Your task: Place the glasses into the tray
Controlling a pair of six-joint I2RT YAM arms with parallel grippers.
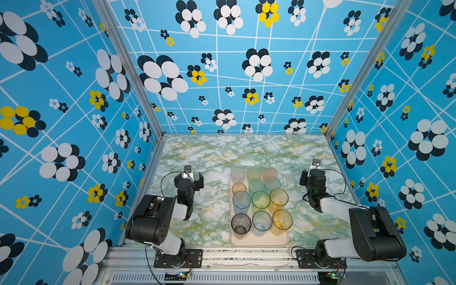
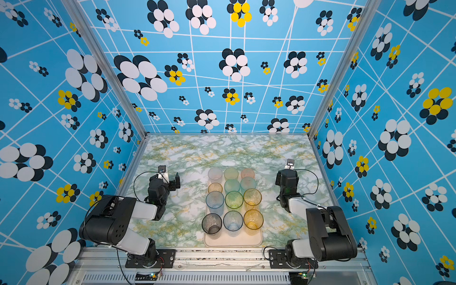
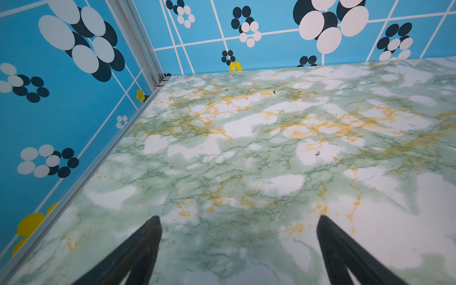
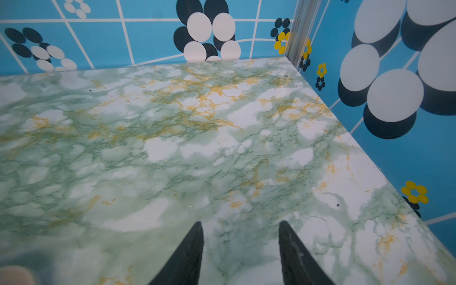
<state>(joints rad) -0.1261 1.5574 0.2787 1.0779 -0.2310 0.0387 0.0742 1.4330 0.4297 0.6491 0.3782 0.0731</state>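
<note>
Between the two arms, on the marbled table (image 1: 209, 153), we see the glasses (image 1: 260, 199) standing in the tray (image 1: 259, 243).
We find the left claw (image 3: 237, 219) spread wide, the right claw (image 4: 240, 223) partly spread, both empty, each well apart from the tray on its own side; twelve translucent tumblers stand upright in rows of three, tinted grey, blue, amber, green, teal, pink.

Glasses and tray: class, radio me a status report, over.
Left hand open, empty. Right hand open, empty. Twelve glasses upright in tray. Nothing blocking.
</note>
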